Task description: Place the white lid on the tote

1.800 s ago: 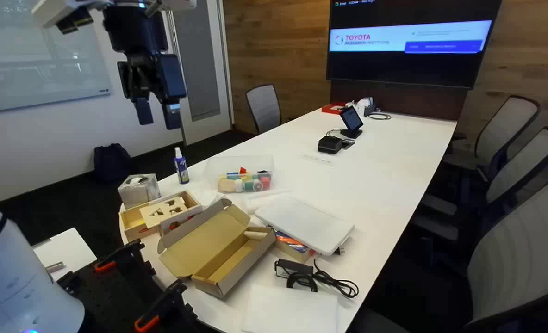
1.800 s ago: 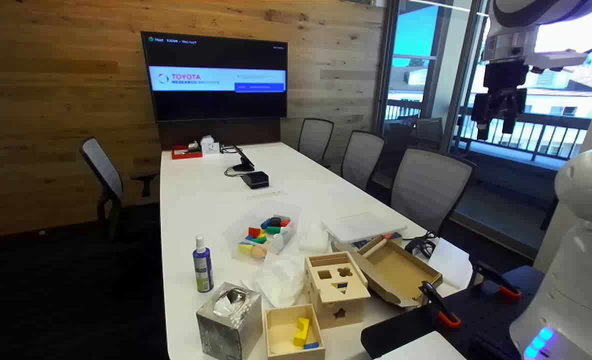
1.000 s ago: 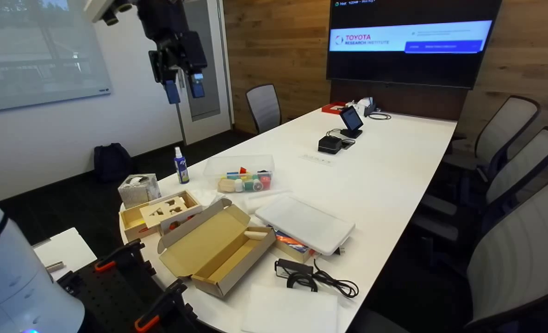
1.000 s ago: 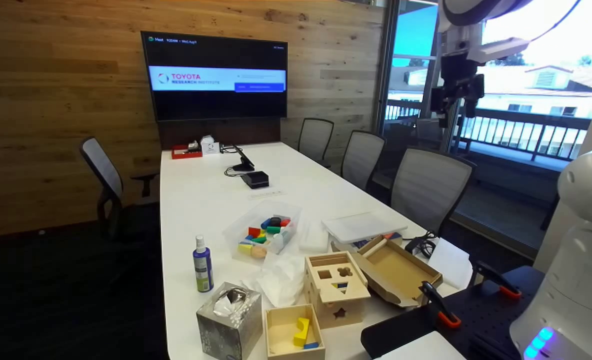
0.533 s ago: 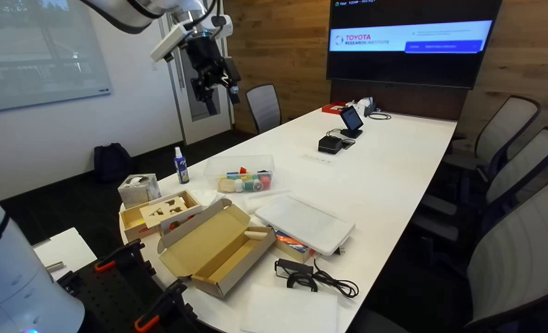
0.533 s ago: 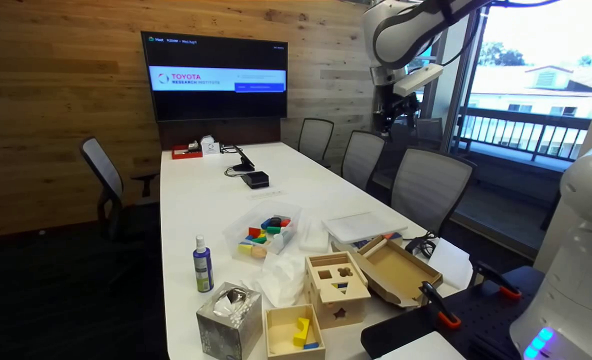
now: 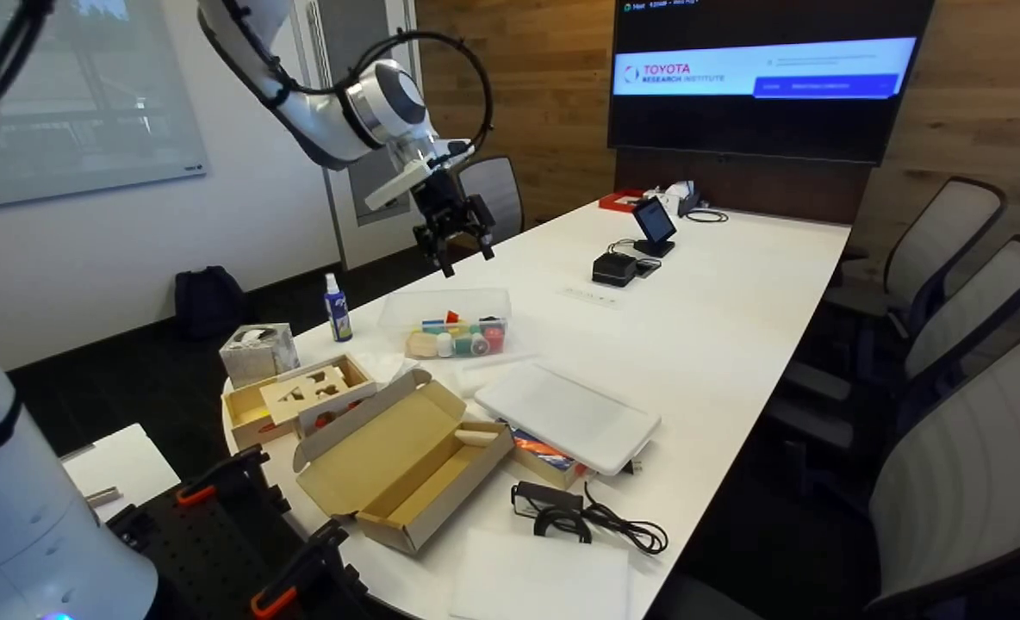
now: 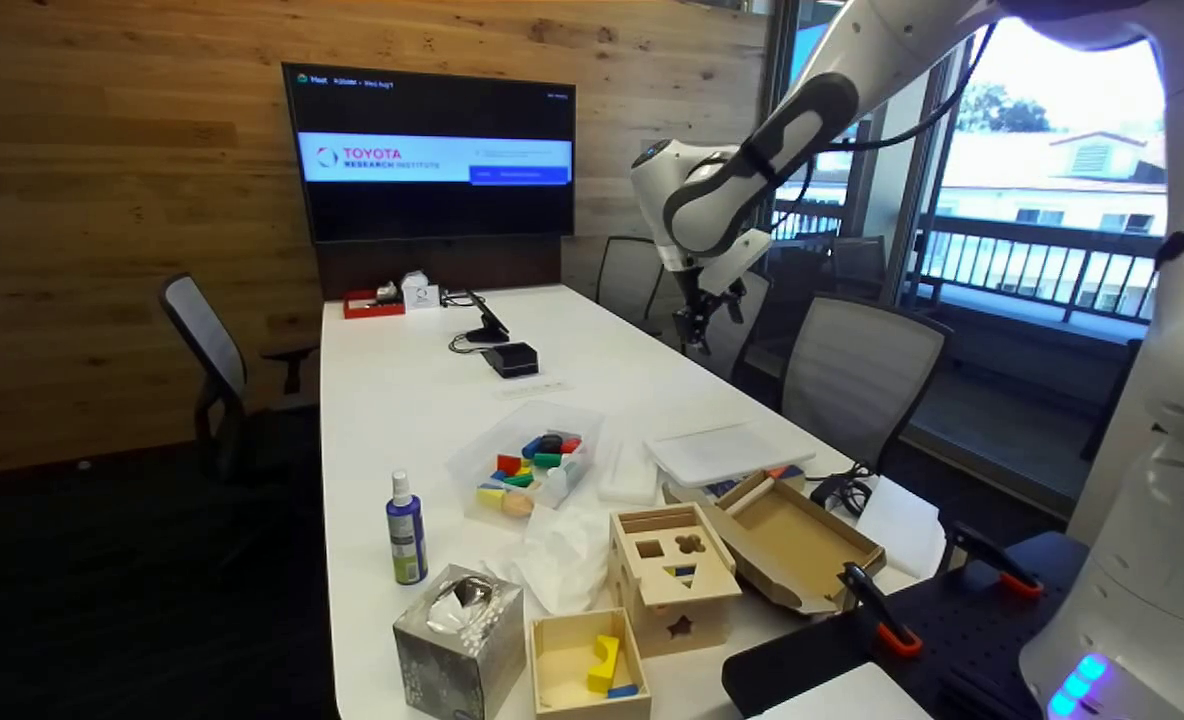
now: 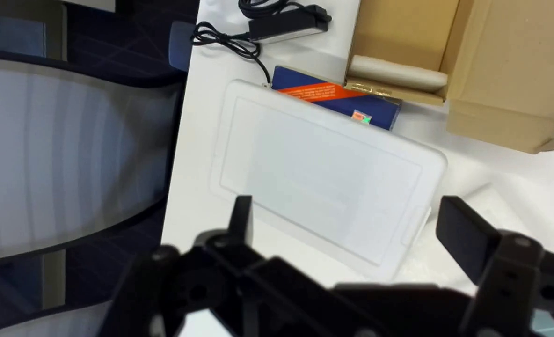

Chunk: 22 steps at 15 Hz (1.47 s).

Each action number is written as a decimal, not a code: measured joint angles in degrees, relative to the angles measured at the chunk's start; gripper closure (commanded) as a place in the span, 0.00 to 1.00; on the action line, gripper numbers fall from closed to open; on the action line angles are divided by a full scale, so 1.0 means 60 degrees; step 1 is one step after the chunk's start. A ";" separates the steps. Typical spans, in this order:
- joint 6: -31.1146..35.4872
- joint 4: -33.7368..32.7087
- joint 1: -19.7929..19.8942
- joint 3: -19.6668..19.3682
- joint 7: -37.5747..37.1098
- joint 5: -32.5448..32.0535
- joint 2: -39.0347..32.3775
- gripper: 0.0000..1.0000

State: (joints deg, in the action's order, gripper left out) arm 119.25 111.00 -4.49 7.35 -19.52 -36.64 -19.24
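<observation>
Wood panelling point(image 8: 152, 250) and a lit wall screen point(image 7: 760, 82) stand behind the long white surface point(image 7: 691, 319). Above it hangs the gripper point(image 7: 468, 263), fingers point(image 9: 466, 236) apart and nothing between them. The wrist view looks down on the white lid point(image 9: 328, 180), which lies partly over a blue-and-orange box point(image 9: 338, 96), with an open cardboard box point(image 9: 408, 32) near by. In both exterior views the tote point(image 7: 445, 301) stands away from the lid, uncovered, with colourful blocks point(image 8: 546, 460) inside. I judge this the approach to the lid: the next move calls for lowering onto it and taking an edge between the fingers. Its underside is hidden, its pale border is hard to tell from the surface, and the wrist view shows no certain part of the tote.
</observation>
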 measured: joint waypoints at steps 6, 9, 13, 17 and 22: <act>0.0022 -0.3172 -0.1070 -0.0930 -0.0229 0.0070 -0.3801 0.00; 0.0020 -0.4696 -0.1433 -0.1157 -0.0217 0.0450 -0.5561 0.00; -0.0021 -0.6512 -0.1862 -0.1557 -0.0206 0.1197 -0.7433 0.00; -0.0299 -0.7936 -0.1974 -0.2042 -0.0206 0.1844 -0.8446 0.00; -0.1106 -0.9017 -0.1963 -0.2479 -0.0205 0.2162 -0.9102 0.00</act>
State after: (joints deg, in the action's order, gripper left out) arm 112.61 56.90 -16.27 -7.52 -20.75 -23.67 -73.85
